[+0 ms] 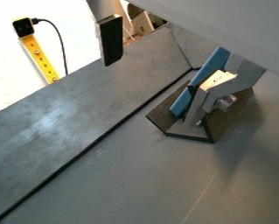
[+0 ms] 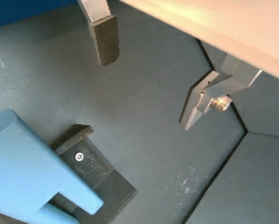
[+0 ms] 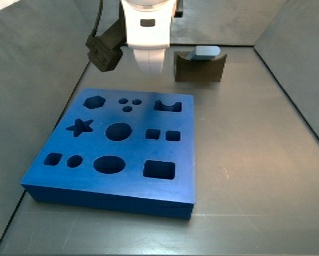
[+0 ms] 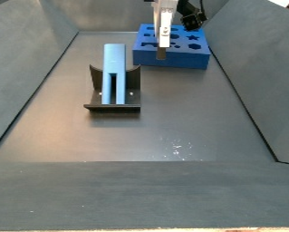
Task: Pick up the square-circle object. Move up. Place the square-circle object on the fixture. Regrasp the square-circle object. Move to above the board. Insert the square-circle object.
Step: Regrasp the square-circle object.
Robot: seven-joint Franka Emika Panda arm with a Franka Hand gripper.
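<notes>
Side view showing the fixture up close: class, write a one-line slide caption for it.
Empty gripper hangs open before the blue board while the pale-blue square-circle object rests on the dark fixture.

The robot's arm is white with black parts. Its tool (image 2: 153, 74) has two flat silver fingers (image 2: 103, 39) with dark pads. One finger has a small screw.

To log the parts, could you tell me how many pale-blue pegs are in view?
1. The pale-blue peg rests tilted in the fixture, apart from the open, empty gripper hanging near the board. None seems hidden.
</notes>
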